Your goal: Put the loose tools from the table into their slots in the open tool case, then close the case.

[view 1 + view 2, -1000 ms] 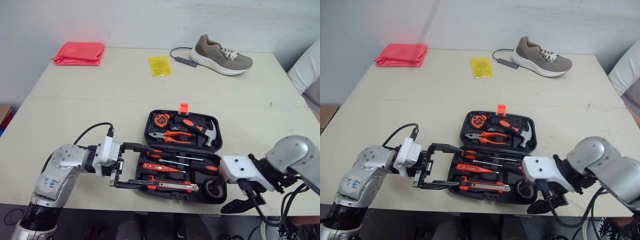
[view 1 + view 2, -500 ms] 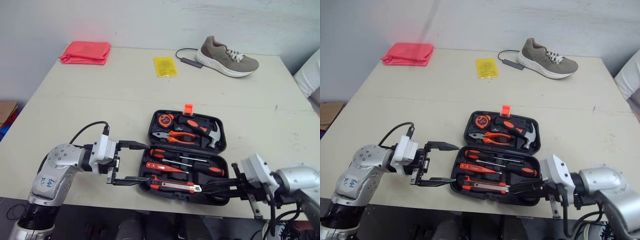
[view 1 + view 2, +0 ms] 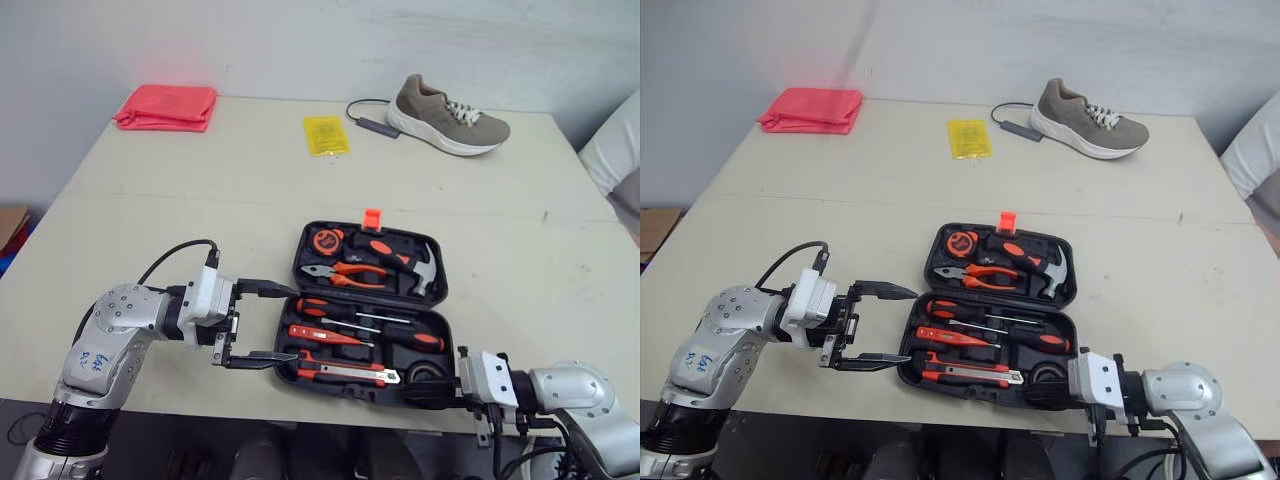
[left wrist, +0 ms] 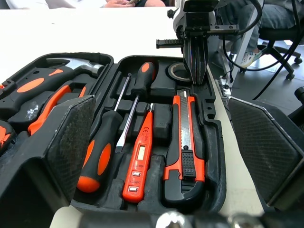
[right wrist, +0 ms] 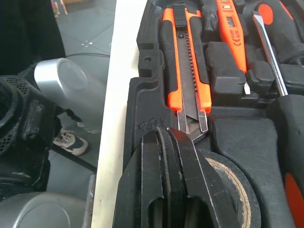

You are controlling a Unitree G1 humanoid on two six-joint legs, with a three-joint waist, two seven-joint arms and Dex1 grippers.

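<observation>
Tool case (image 3: 304, 252) — open, near the front edge of the table (image 3: 200, 200), tools seated in its slots. Left gripper (image 3: 296, 323) — fingers spread wide at the case's left end, holding nothing. Right gripper (image 5: 172, 142): fingers pressed together at the case's front right corner, tips over the tape roll (image 5: 237, 190).

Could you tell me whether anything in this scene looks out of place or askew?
Inside the case everything seems seated in its slot. What looks out of place is a shoe on the table's far side, near a yellow packet and a red cloth; none belong to a tool kit.
</observation>
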